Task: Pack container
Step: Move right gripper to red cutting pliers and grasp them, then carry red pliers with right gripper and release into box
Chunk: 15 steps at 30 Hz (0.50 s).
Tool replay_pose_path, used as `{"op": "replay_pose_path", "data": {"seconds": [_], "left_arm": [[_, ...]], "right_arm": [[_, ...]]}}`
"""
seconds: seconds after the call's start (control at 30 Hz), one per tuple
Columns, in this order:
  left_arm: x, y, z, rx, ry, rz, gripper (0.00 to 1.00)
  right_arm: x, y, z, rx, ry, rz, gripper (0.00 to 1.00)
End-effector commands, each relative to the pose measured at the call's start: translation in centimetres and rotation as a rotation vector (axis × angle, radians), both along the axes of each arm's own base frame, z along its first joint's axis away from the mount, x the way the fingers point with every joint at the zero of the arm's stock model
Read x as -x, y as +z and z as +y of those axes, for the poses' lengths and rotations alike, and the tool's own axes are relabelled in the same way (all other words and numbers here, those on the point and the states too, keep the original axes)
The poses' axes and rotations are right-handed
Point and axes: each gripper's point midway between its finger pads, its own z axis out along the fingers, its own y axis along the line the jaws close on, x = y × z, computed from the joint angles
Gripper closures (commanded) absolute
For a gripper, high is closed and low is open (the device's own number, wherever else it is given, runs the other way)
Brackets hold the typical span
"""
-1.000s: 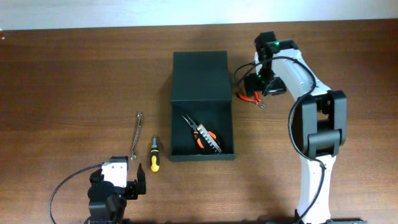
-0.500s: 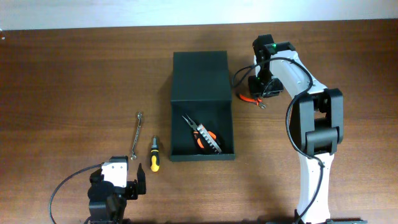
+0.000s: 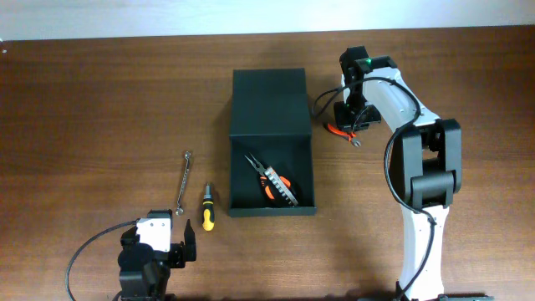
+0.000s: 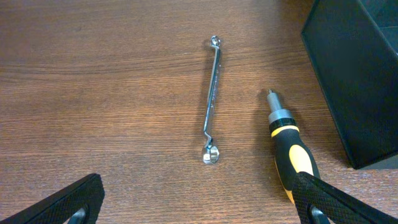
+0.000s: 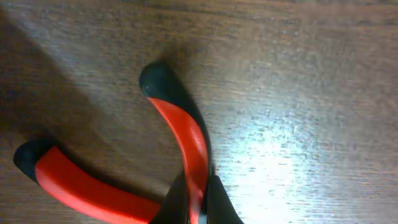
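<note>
Container (image 3: pixel 272 142), a dark box with its flap lid (image 3: pixel 268 94) laid back flat on the worktop (image 3: pixel 100 100), sits just beside the right hand (image 3: pixel 350 125), on the side facing the other arm, with the packing job part done.

Closest in, the right hand's fingers (image 5: pixel 222 208) are clamped on one handle of a pair of red-handled pliers (image 3: pixel 338 130). The pliers' handles splay toward the box and their nose points away from it. Whether the tool is clear of the wood cannot be told.

Next out, the container's side wall runs alongside the hand, the box's long axis lying fore and aft to the robot. The flap is level with the hand. The open compartment lies back toward the arm's base, where an orange-handled tool (image 3: pixel 272 182) already rests. The carry therefore looks short: sideways over the wall and a little back toward the base.

Farthest from this hand, beyond the box, a yellow-and-black screwdriver (image 4: pixel 290 163) and a slim wrench (image 4: pixel 211 99) lie on the worktop just ahead of the left hand (image 4: pixel 196 186). That hand hangs with its jaws spread wide and holds nothing. For those two tools the left arm is plainly the nearer; for the pliers, the right.
</note>
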Motion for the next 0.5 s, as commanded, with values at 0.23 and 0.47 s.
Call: {"op": "replay_pose_path", "data": {"seconds": [0.23, 0.47], "left_arm": [[0.0, 0.0, 0.1, 0.008, 0.01, -0.005, 0.01], [0.0, 0.0, 0.1, 0.008, 0.01, -0.005, 0.01]], "right_arm": [[-1.1, 4.7, -0.1, 0.007, -0.007, -0.034, 0.96], [-0.2, 11.0, 1.0, -0.006, 0.028, -0.07, 0.96]]}}
